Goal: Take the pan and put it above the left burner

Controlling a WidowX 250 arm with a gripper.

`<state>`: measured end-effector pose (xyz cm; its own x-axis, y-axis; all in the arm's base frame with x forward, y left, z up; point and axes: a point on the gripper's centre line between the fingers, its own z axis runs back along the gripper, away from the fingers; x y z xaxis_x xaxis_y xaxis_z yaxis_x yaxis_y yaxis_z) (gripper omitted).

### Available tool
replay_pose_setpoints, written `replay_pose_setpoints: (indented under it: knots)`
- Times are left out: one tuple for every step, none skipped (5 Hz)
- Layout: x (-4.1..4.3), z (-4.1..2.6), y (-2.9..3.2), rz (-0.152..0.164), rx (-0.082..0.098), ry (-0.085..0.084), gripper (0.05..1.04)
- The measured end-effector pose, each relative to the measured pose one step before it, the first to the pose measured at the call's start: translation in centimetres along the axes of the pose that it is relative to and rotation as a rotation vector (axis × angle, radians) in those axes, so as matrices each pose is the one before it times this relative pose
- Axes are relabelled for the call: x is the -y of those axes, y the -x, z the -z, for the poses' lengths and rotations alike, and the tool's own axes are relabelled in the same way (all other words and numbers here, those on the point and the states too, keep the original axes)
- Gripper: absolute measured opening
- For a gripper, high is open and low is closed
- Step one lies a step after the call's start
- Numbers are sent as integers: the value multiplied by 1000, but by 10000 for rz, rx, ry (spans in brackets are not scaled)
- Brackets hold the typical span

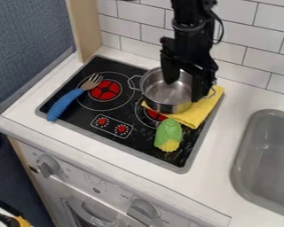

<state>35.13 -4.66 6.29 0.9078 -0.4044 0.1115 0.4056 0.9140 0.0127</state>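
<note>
The silver pot (159, 98) sits partly on a yellow cloth (195, 116). My gripper (184, 91) has its fingers spread wide over it; I can't tell if they touch.

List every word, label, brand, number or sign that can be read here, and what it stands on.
No text can be read.
White stove front: marks near its round grey knobs, too small to read.
Black cooktop: tiny marks around its red dials, too small to read.
</note>
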Motion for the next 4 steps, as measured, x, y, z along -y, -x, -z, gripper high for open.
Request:
replay_pose_setpoints:
  knots:
    - [-161,1147,93,57,-485,-60,1000]
    - [455,1579,83,221,-557,-52,956]
    - [112,825,205,64,-295,-33,786]
    - [-97,109,-116,24,-25,-33,484]
